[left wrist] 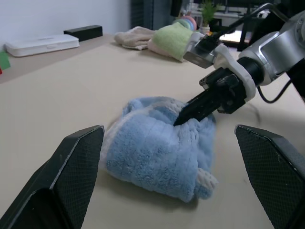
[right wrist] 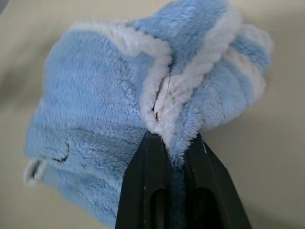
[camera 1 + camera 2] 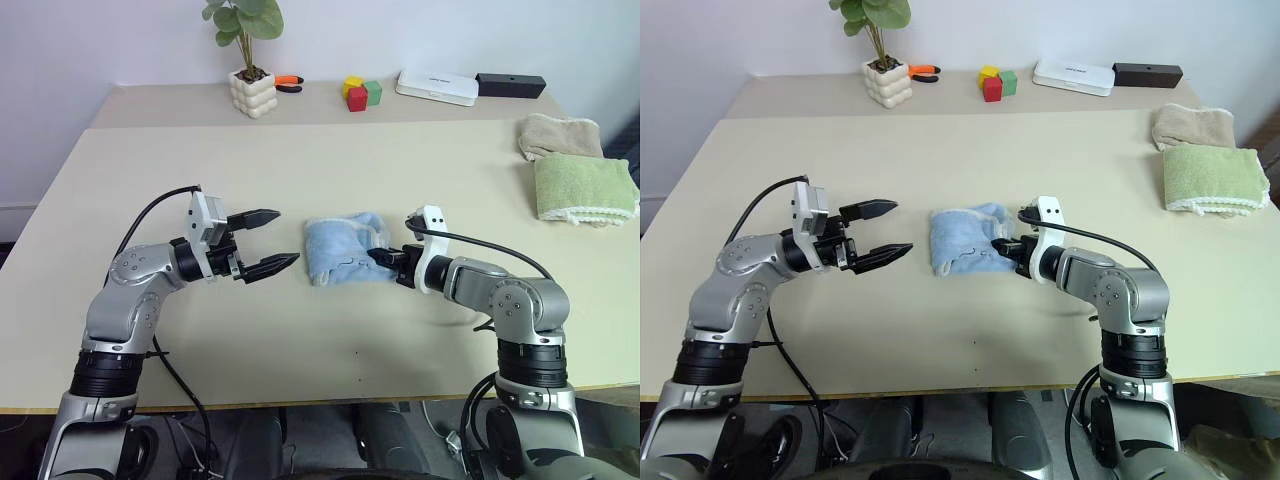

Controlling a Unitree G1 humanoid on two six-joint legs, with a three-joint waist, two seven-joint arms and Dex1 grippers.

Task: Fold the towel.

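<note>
Right gripper [image 2: 174, 157] was pinched on the hem of the bunched towel [image 3: 340, 250] on the table [image 3: 300, 170] (left gripper [image 3: 270, 243] spread wide just beside it, holding nothing).

No readable text, labels, brands or numbers anywhere. Faint dark mark on top of white flat box [image 3: 436, 87] at table's far edge, too small to read.
</note>
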